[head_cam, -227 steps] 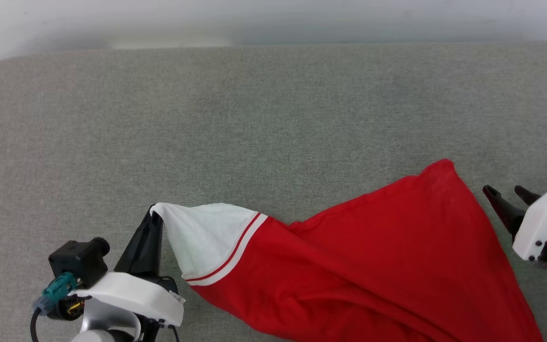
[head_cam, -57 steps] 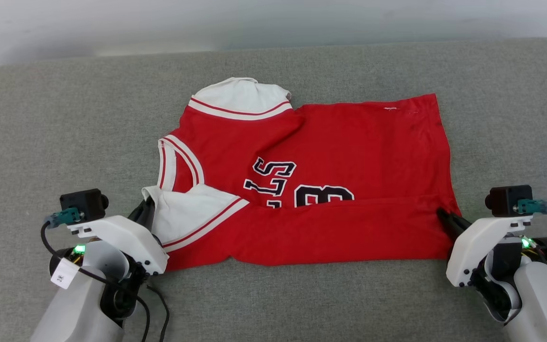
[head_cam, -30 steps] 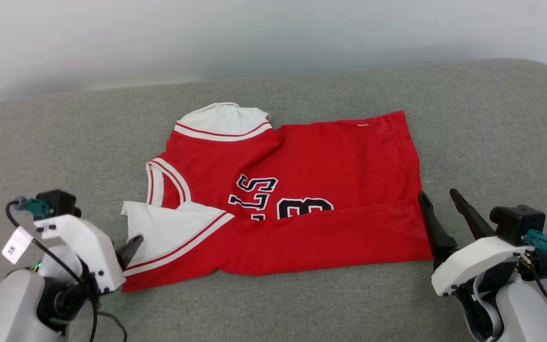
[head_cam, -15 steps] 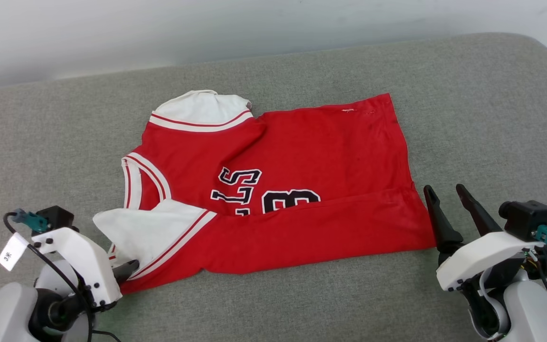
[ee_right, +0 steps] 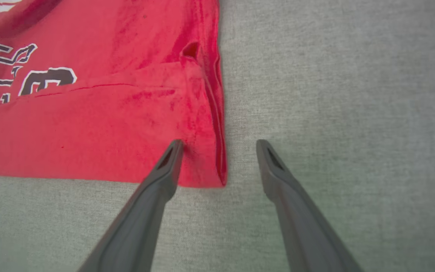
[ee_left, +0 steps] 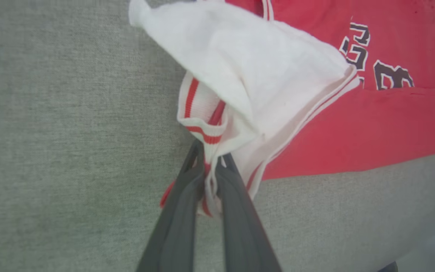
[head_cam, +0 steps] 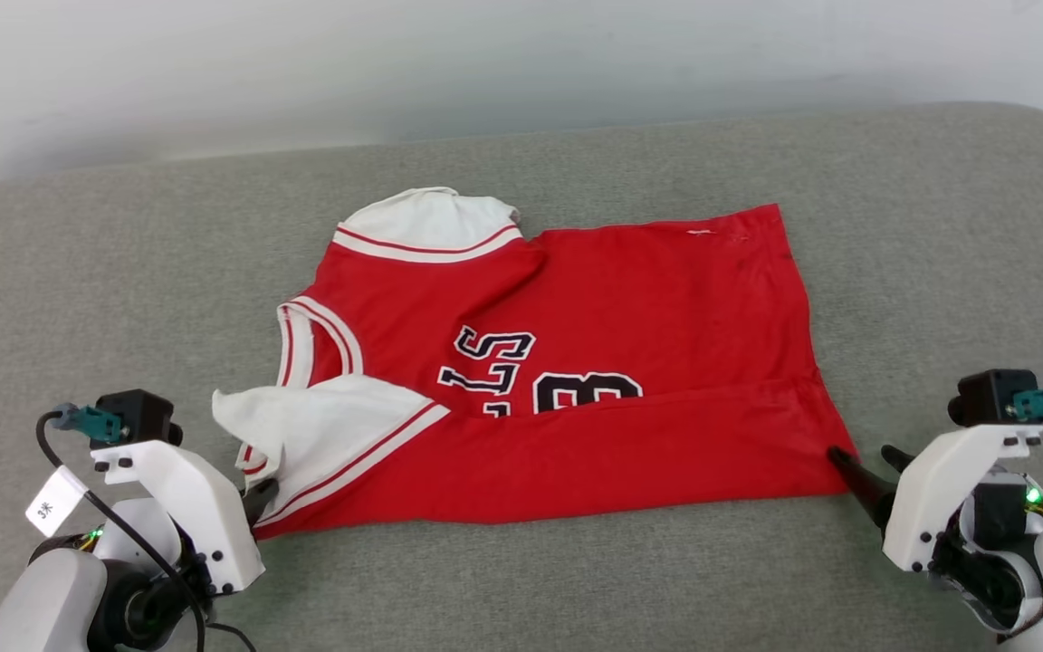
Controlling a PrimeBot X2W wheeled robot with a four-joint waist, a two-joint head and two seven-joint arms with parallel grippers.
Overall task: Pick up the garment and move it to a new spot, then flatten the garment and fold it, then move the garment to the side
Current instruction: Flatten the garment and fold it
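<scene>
Folding in hand: red jersey-style T-shirt (head_cam: 630,317), white sleeves, laid mid grey fabric surface (head_cam: 123,272), near edge doubled over. Left gripper (ee_left: 209,161) clamped on striped sleeve cuff (ee_left: 198,113). Right gripper (ee_right: 219,145) spread wide, hem corner (ee_right: 206,173) straddled, nothing gripped. Next, likely: corner to be pinched, both ends released.

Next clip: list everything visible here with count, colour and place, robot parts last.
garment: one, red with white sleeves and black lettering, mid-surface, near edge folded over.
padded surface: one, grey fabric, beneath everything.
wall: one, white, behind the surface.
left gripper: one, dark fingers, shut on the garment's striped white edge at its near left corner.
right gripper: one, dark fingers, open, straddling the garment's near right hem corner.
</scene>
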